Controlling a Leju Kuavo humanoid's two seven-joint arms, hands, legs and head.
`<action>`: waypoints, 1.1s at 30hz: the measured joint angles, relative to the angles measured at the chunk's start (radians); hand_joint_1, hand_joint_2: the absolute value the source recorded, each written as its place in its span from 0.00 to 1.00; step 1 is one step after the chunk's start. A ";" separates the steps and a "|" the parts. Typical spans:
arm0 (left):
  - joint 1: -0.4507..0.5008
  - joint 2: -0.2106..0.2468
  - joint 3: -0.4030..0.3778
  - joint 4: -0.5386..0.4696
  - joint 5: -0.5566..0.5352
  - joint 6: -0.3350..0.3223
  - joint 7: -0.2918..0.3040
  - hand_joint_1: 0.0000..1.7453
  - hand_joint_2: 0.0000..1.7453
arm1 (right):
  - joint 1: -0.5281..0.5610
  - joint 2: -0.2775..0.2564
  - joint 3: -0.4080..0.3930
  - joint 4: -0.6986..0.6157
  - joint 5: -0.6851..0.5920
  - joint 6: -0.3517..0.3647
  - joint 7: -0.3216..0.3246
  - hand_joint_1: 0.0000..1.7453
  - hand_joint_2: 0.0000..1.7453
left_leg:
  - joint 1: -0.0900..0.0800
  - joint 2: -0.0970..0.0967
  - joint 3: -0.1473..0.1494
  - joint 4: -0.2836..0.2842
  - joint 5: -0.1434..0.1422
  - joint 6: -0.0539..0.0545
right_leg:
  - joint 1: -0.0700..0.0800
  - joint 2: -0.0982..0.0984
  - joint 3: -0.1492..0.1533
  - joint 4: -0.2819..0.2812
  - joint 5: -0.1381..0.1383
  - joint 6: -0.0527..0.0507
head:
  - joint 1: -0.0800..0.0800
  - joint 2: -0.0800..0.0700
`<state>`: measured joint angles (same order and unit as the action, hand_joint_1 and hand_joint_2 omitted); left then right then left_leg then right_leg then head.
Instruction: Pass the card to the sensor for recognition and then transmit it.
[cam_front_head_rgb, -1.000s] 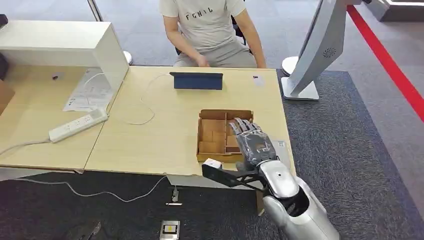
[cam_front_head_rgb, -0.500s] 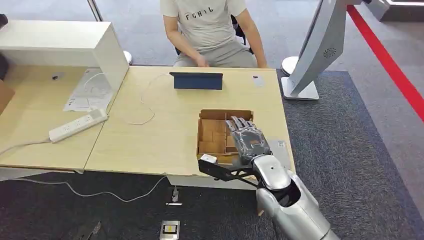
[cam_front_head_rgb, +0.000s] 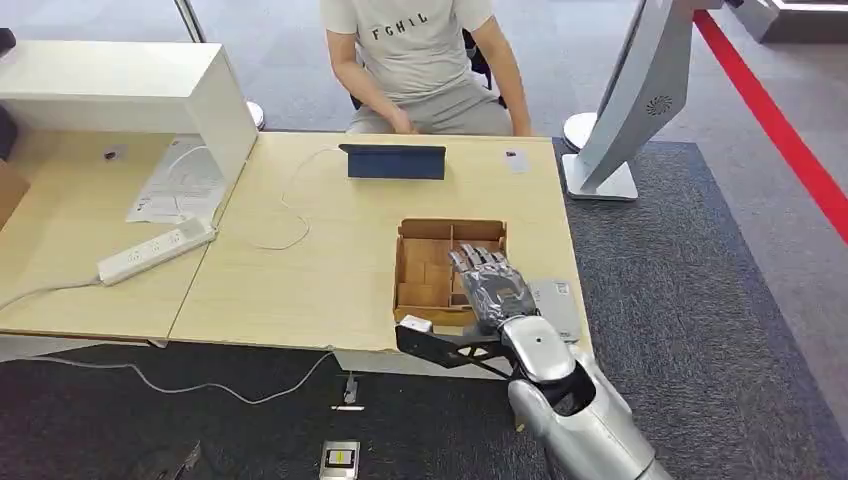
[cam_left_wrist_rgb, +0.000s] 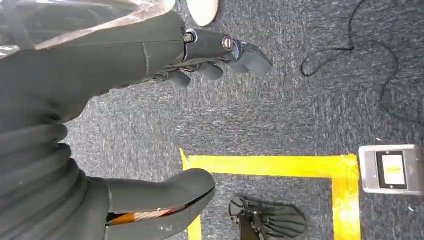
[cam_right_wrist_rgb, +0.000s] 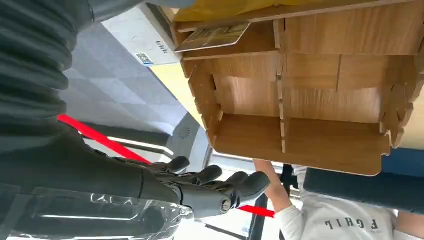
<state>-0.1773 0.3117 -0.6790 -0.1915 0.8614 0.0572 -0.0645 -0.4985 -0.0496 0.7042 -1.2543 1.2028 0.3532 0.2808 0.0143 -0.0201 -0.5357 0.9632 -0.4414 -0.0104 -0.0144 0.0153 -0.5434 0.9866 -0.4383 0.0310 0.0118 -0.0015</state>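
One card (cam_right_wrist_rgb: 212, 36) is lying in a compartment of the one wooden box (cam_front_head_rgb: 428, 272) on the table (cam_front_head_rgb: 330, 250); we are judging nothing done yet. Right robot hand (cam_front_head_rgb: 492, 282) is hovering spread over the box, holding nothing. Left robot hand (cam_left_wrist_rgb: 200, 60) is hanging spread above the floor.

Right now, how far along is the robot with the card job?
Early stage. Nothing looks done yet: a card lies in a compartment of the wooden box. In hand: the right hand is over the box's right side, fingers extended and holding nothing. The left hand hangs over the carpet, holding nothing. Left: gripping the card, presenting it to the sensor, and passing it on, perhaps to the seated person.
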 joint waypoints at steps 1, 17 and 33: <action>0.000 0.000 0.000 0.000 0.001 0.002 0.001 0.00 1.00 | 0.000 0.000 0.001 0.001 0.000 0.000 -0.001 0.00 1.00 | 0.000 0.000 0.000 0.000 0.000 0.000 | 0.000 0.000 0.000 0.000 0.000 0.000 | 0.000 0.000; 0.008 0.002 0.000 0.000 0.013 0.006 0.006 0.00 1.00 | 0.023 0.001 0.006 0.026 0.006 -0.016 -0.009 0.00 1.00 | 0.000 0.000 0.000 0.000 0.000 0.000 | 0.000 0.000 0.000 0.000 0.000 0.000 | 0.000 0.000; 0.019 0.003 0.000 0.000 0.025 0.008 -0.001 0.00 1.00 | 0.024 0.002 0.008 0.057 0.012 -0.032 -0.014 0.00 1.00 | 0.000 0.000 0.000 0.000 0.000 0.000 | 0.000 0.000 0.000 0.000 0.000 0.000 | 0.000 0.000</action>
<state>-0.1588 0.3151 -0.6790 -0.1915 0.8862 0.0652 -0.0652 -0.4748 -0.0477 0.7122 -1.1975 1.2150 0.3208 0.2670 0.0144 -0.0201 -0.5358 0.9632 -0.4414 -0.0104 -0.0143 0.0153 -0.5434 0.9864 -0.4384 0.0310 0.0118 -0.0015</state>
